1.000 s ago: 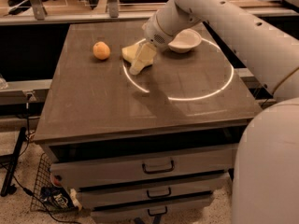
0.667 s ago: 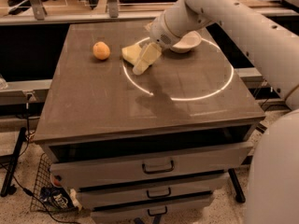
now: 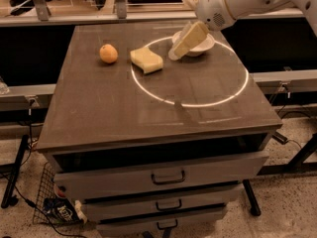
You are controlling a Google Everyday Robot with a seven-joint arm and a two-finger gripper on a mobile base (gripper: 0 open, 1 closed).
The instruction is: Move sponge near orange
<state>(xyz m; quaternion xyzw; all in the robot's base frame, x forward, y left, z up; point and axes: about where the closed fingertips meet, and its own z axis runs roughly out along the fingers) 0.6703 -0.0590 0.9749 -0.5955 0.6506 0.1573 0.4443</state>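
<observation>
The pale yellow sponge (image 3: 146, 60) lies flat on the dark table top (image 3: 124, 108), on the left rim of the white circle of light. The orange (image 3: 108, 53) sits a short way to its left, apart from it. My gripper (image 3: 175, 54) hangs from the white arm at the upper right, lifted off the table to the right of the sponge and in front of the white bowl (image 3: 203, 44). It is open and holds nothing.
The white bowl stands at the back right of the table, partly hidden by my gripper. The table has drawers (image 3: 168, 175) in front. Metal rails (image 3: 59, 16) run behind the table, and cables and a wire basket (image 3: 49, 207) lie on the floor at the left.
My gripper has let go of the sponge and pulled up and to the right, toward the bowl. The sponge stays on the table near the orange.
</observation>
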